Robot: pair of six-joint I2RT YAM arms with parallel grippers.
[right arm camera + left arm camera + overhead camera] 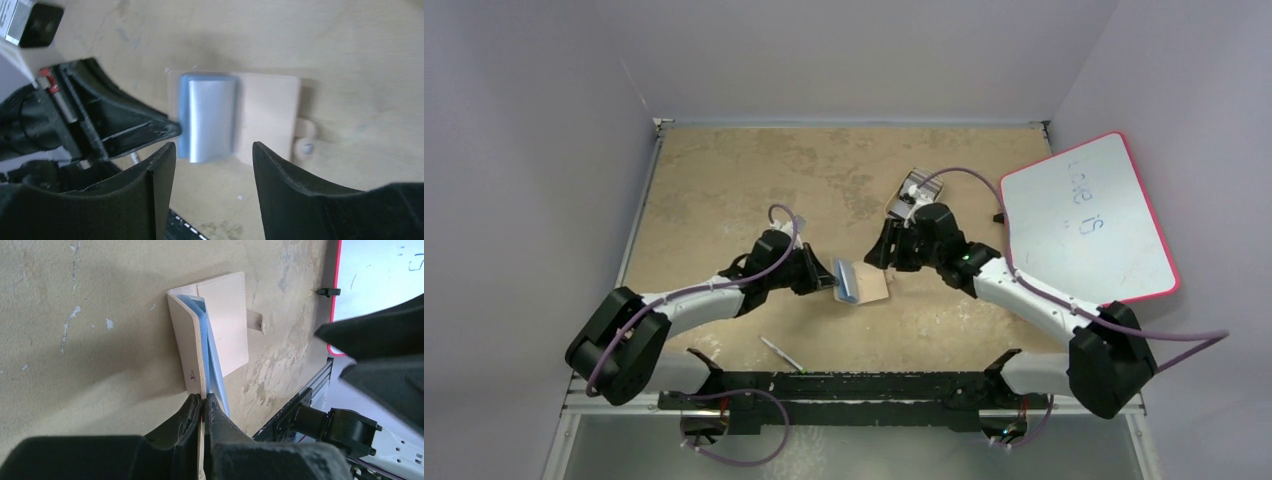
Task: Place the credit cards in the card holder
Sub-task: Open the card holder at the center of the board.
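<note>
Top view: small tan leather-like bifold card holder [872, 285] lies mid-frame. The left gripper [829, 283] is pinching its raised flap, and the right gripper [882, 258] is spread just beside it. Blue scribble on the pink-edged whiteboard [1089, 215], right side, is illegible tbh. Left wrist: grip's only on the thin edge, so it could slip n the flap flops shut. Right wrist: no labels on the holder.

Matt tan leather-like card holder [222, 325]; rough mottled table [724, 190]; glossy whiteboard [1084, 225].
</note>
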